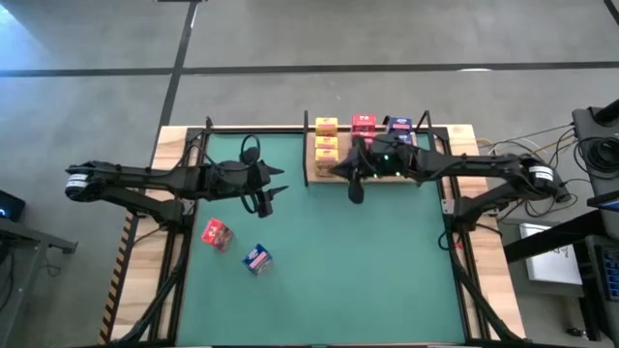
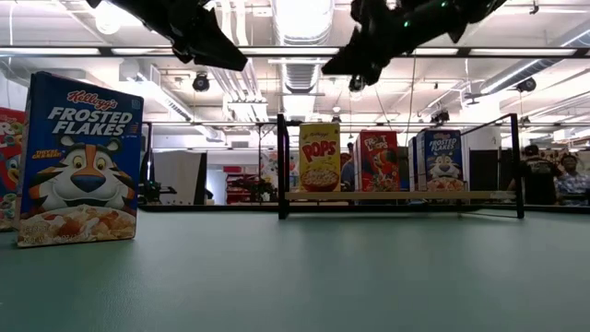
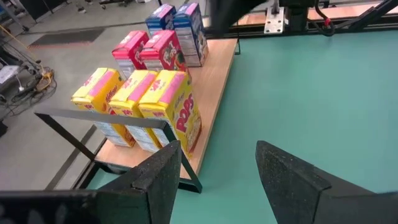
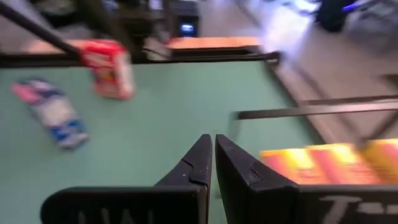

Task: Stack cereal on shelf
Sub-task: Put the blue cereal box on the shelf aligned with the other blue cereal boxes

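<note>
The shelf is a light-wood board with black posts at the table's far edge. On it stand yellow cereal boxes, red ones and blue ones, each on its base. Two more boxes stand on the green mat at the near left: a red one and a blue one, the blue one upright in the low view. My left gripper hangs open above the mat, left of the shelf. My right gripper is shut and holds nothing, in the air just in front of the shelf.
Black frame rails run along the table's sides and far edge. Bare green mat lies between the shelf and the near edge. Cables and equipment sit off the table's right side. People show in the room beyond.
</note>
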### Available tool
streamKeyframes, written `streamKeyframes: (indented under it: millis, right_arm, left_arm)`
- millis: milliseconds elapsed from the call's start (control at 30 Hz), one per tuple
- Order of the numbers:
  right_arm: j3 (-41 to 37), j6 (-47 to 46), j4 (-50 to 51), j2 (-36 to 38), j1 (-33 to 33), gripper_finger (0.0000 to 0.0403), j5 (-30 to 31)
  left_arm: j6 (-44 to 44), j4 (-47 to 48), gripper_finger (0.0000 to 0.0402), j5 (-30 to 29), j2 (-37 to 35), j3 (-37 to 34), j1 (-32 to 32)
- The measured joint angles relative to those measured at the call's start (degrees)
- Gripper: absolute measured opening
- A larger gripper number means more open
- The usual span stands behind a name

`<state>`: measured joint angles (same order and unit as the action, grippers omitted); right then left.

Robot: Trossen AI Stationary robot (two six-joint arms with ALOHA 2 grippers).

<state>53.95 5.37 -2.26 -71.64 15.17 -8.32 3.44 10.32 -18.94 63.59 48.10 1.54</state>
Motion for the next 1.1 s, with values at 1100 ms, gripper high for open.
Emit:
streamKeyframes:
  millis: [1100]
  right_arm:
    - [-0.7, -6.9, 18.4, 0.7, -30.4, 0.0012, 5.7]
  left_arm:
    - [-26.4, 44.4, 0.0192, 1.2, 13.8, 25.1, -22.9]
